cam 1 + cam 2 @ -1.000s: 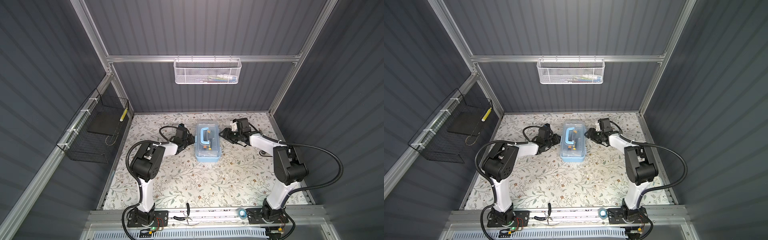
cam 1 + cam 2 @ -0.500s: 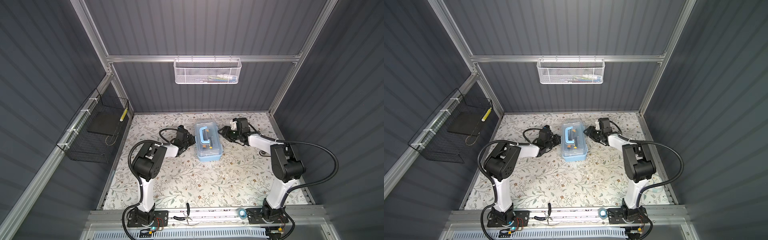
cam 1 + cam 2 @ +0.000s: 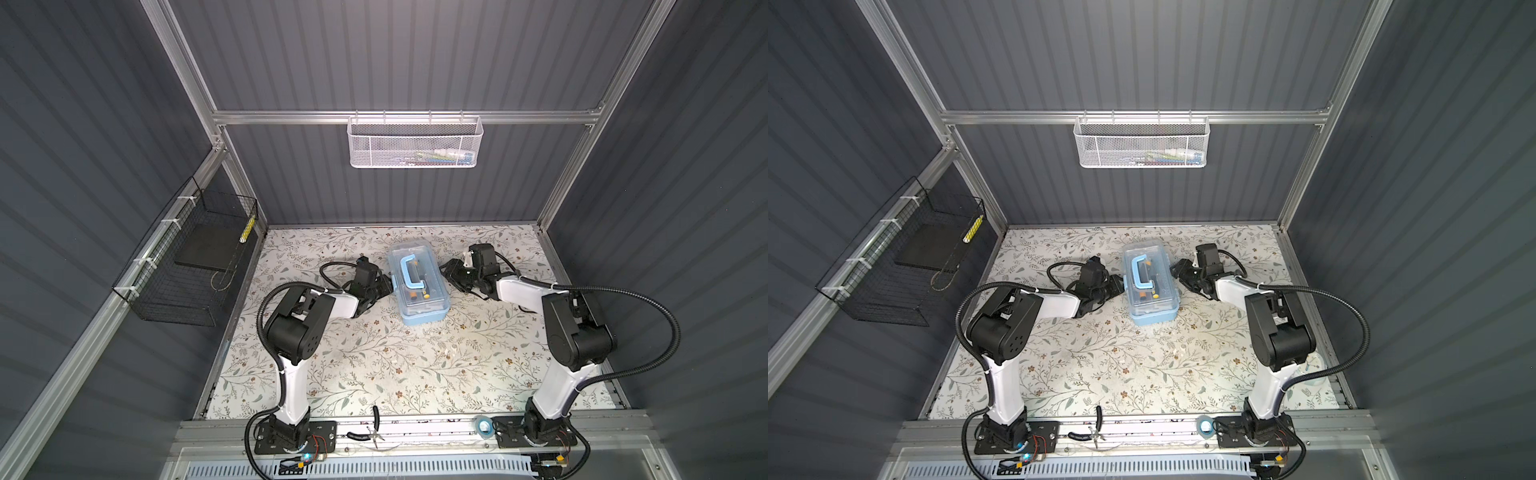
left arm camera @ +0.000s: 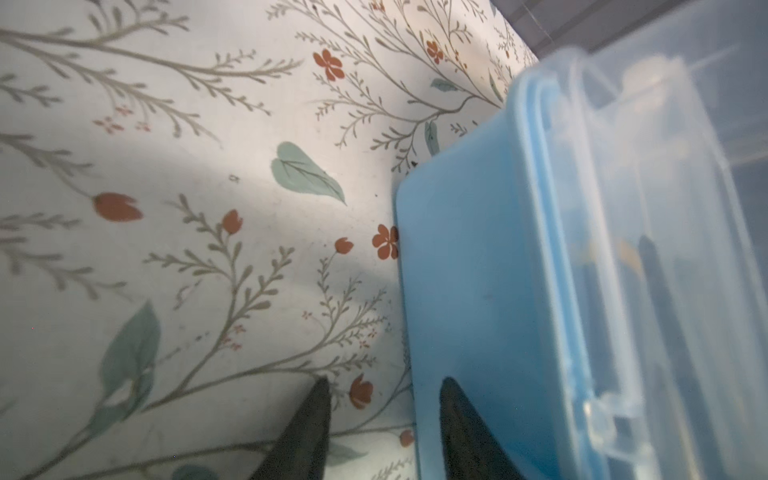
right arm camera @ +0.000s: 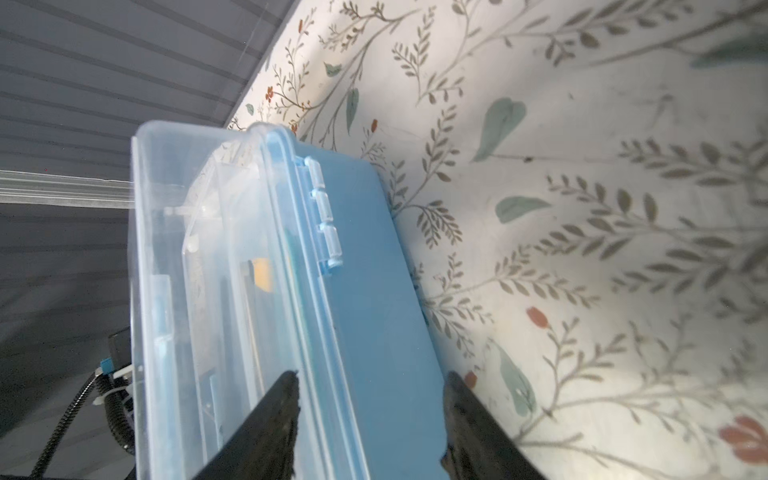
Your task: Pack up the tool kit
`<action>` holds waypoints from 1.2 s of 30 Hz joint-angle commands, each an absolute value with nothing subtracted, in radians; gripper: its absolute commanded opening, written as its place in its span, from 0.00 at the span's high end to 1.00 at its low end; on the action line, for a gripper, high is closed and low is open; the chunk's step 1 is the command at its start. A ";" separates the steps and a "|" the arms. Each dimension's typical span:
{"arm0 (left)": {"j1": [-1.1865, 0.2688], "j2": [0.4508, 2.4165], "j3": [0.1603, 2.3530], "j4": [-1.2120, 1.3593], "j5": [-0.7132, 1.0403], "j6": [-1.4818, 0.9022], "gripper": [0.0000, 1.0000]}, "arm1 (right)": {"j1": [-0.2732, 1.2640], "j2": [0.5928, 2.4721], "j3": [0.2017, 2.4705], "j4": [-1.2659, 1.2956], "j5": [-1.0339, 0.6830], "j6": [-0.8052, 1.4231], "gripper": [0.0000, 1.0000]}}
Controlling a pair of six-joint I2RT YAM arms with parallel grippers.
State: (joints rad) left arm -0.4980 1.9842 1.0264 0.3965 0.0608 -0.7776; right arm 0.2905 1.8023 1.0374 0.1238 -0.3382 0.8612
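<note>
Left hand [image 3: 384,283] had loosened since a second earlier: fingers parted, empty, just beside the blue case [image 3: 424,311]. Case sat lid down at the table's [image 3: 415,365] rear middle. Right hand [image 3: 449,271] stood spread, empty, at its other side.

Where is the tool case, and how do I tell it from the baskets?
Start from the floral table cover; near its far edge, around the middle, sits the tool case. It is the only light-blue box, with a clear lid and blue handle, unlike the white mesh basket on the back wall and the black wire basket at the left.
</note>
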 commanded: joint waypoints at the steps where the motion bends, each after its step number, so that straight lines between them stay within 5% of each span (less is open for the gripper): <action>1: -0.555 1.924 1.075 0.451 0.157 -0.759 0.50 | 0.383 1.775 1.003 0.087 -0.467 0.865 0.42; 5: -0.551 1.911 1.083 0.420 0.144 -0.751 0.43 | 0.373 1.757 0.994 0.041 -0.427 0.847 0.42; 7: -0.548 1.901 1.086 0.391 0.124 -0.741 0.30 | 0.356 1.744 0.990 0.027 -0.410 0.838 0.41; 9: -0.536 1.878 1.080 0.358 0.101 -0.726 0.01 | 0.330 1.717 0.983 0.014 -0.401 0.824 0.40; 20: -0.469 1.619 1.045 0.080 -0.311 -0.452 0.00 | 0.284 1.420 0.980 -0.166 -0.167 0.547 0.15; 27: -0.471 1.418 0.650 0.578 -0.607 -0.006 0.00 | 0.284 1.209 0.866 -0.188 0.087 0.392 0.08; 36: -0.395 1.422 0.541 0.608 -0.752 0.123 0.00 | 0.276 1.099 0.734 -0.093 0.347 0.275 0.02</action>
State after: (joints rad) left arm -0.4229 1.4078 0.5606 0.5243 -0.6830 0.0456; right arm 0.2825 1.1164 0.7353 -0.1349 0.2146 0.3473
